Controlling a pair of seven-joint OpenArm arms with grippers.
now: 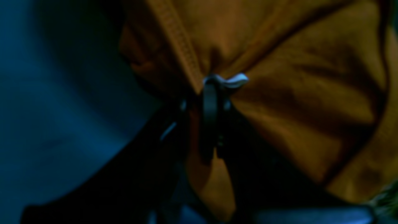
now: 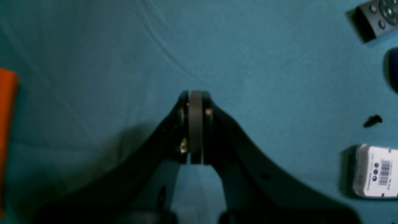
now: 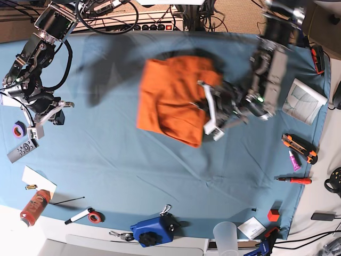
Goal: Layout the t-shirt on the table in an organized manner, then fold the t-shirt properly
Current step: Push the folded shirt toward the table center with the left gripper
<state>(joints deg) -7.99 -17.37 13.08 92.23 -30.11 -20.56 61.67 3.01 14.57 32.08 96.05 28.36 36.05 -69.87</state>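
Observation:
The bright-orange t-shirt (image 3: 170,98) lies bunched and partly folded over itself on the blue-teal table (image 3: 160,176), behind the middle. My left gripper (image 3: 209,114) is at the shirt's right edge. In the left wrist view it (image 1: 214,85) is shut on a pinch of orange cloth (image 1: 311,102), next to a ribbed seam and a small pale tab. My right gripper (image 3: 45,118) is far from the shirt, at the table's left side. In the right wrist view it (image 2: 196,93) is shut and empty above the bare table (image 2: 264,77).
A remote (image 3: 21,151) (image 2: 376,18), purple tape (image 3: 18,128) and a white barcoded box (image 2: 376,171) lie near my right gripper. A booklet (image 3: 303,98), a utility knife (image 3: 299,146) and a screwdriver (image 3: 293,180) lie at the right. A blue device (image 3: 154,230) and a cup (image 3: 226,234) stand at the front edge.

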